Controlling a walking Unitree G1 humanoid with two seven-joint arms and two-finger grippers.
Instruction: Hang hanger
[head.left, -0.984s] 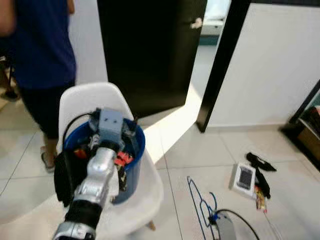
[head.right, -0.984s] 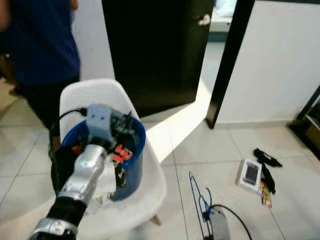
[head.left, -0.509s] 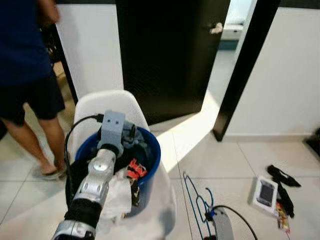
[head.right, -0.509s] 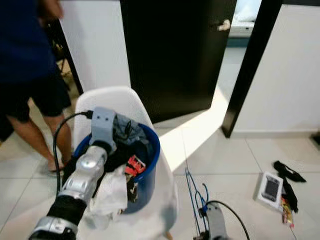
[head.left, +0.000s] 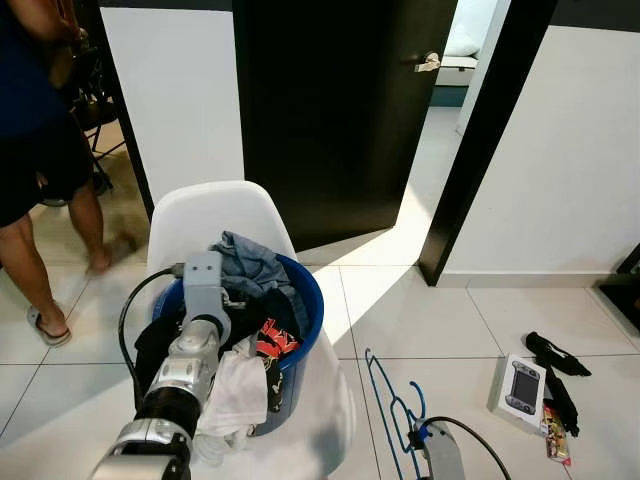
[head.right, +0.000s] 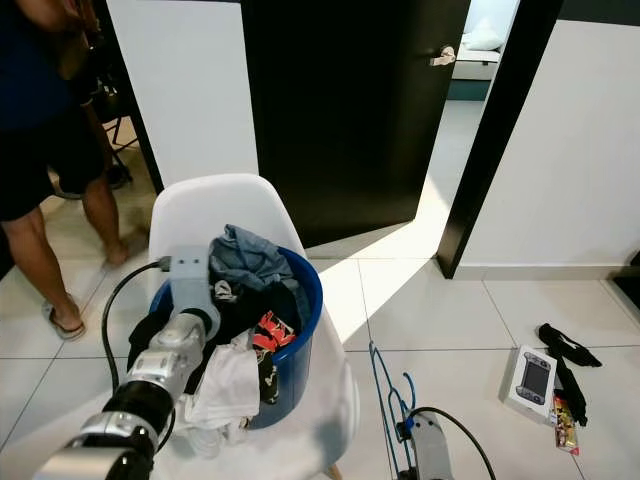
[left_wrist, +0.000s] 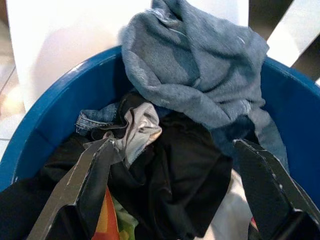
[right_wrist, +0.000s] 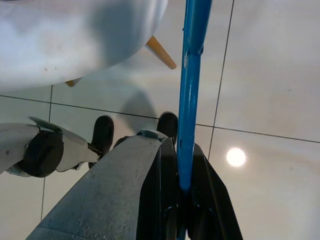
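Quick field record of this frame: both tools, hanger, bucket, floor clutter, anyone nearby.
left tool: open, poised over the clothes in the round blue plastic bucket
right tool: shut on the blue wire hanger, held low beside the chair
bucket: on the white moulded plastic chair, heaped with a grey-blue denim garment, black fabric and a white cloth
floor clutter: white boxed handheld device, black strap next to it
person: standing at the robot's left, near the chair
hanger status: not yet hung

you've got a blue hanger (head.left: 390, 410) and blue bucket (head.left: 305, 300) on a white chair (head.left: 190, 220). denim-blue cloth (left_wrist: 200, 75) tops black (left_wrist: 185, 170).
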